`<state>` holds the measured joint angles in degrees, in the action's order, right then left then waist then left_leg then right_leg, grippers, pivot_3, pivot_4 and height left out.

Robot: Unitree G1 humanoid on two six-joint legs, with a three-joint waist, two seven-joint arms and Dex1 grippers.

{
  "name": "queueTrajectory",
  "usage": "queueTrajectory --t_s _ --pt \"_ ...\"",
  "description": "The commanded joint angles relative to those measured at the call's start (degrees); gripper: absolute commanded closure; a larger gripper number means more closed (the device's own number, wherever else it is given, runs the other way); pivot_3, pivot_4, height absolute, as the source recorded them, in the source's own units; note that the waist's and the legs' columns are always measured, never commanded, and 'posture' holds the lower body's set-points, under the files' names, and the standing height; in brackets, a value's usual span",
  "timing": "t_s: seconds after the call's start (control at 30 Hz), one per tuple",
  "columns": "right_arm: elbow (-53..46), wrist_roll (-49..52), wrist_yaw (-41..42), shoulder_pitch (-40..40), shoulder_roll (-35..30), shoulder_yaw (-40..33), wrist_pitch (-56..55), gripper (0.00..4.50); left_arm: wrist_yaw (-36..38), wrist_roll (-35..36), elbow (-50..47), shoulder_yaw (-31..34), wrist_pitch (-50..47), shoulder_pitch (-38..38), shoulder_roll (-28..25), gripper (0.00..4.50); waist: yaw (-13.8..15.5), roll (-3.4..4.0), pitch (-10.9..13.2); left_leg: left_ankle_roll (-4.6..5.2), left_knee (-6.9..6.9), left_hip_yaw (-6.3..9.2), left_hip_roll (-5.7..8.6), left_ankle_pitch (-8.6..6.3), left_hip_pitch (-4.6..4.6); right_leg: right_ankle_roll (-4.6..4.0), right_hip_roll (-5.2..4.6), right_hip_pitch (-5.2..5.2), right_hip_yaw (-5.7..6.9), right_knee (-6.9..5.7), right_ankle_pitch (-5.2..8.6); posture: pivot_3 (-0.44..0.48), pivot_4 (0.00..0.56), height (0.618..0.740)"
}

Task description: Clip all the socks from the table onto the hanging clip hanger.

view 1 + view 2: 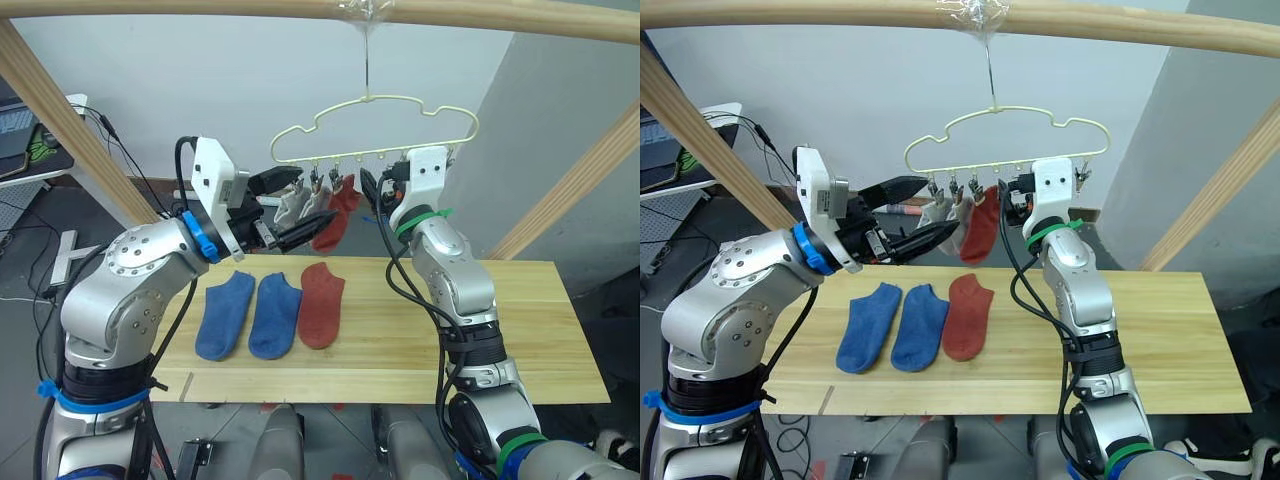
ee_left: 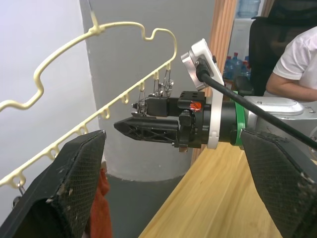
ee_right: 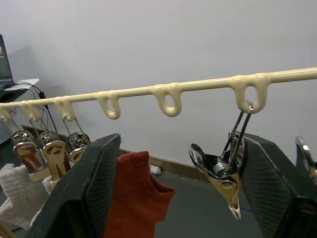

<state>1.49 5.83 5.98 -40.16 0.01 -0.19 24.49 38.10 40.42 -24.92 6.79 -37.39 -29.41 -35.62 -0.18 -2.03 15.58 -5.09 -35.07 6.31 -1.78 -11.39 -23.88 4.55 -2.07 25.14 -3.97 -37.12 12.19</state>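
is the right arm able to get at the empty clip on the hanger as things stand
Probably yes: the right gripper is open, and the empty clip hangs free between its jaws, apart from the hung red sock.

Both arms raised; left pincer [image 1: 923,212] (empty) and right pincer [image 2: 130,125] agape.

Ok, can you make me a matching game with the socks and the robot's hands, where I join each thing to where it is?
Things:
1. two blue socks
2. red sock
3. other red sock
4. right gripper

Places:
A. hanging from a clip on the clip hanger
B. up at the hanger's row of clips, open
C. lying side by side on the table, left of a red sock
D. flat on the table, right of the blue socks

Pairs: 1-C, 2-A, 3-D, 4-B
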Motion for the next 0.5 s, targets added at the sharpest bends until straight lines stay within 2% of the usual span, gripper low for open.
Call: queueTrajectory --t_s 0.03,0.3,0.4,0.5 --pt "-1.14 0.36 -0.06 -1.8 -0.08 -0.33 -1.71 0.88 0.03 0.56 -0.89 0.47 0.14 -0.74 0.11 0.0 0.01 0.0 0.0 0.0 0.0 0.0 0.0 0.0 0.0 0.0 0.0 0.0 0.0 0.0 0.0 0.148 0.208 0.74" --pt "-1.13 0.48 0.0 -1.66 -0.25 -0.57 -2.01 0.88 -0.26 0.79 -1.42 0.55 0.12 -0.62 0.45 0.0 0.03 0.0 0.0 0.0 0.0 0.0 0.0 0.0 0.0 0.0 0.0 0.0 0.0 0.0 0.0 0.144 0.215 0.74" --pt "-0.69 0.99 -0.34 -1.8 0.15 -1.21 -1.8 1.42 -0.36 0.24 -1.38 0.43 0.39 -0.44 0.53 0.0 0.04 0.0 0.0 0.0 0.0 0.0 0.0 0.0 0.0 0.0 0.0 0.0 0.0 0.0 0.0 0.146 0.217 0.74" --pt "-0.42 1.03 -0.46 -1.89 0.26 -1.48 -1.84 2.44 -0.45 -0.23 -1.21 0.26 0.67 -0.42 0.62 0.0 0.03 0.0 0.0 0.0 0.0 0.0 0.0 0.0 0.0 0.0 0.0 0.0 0.0 0.0 0.0 0.146 0.217 0.74"
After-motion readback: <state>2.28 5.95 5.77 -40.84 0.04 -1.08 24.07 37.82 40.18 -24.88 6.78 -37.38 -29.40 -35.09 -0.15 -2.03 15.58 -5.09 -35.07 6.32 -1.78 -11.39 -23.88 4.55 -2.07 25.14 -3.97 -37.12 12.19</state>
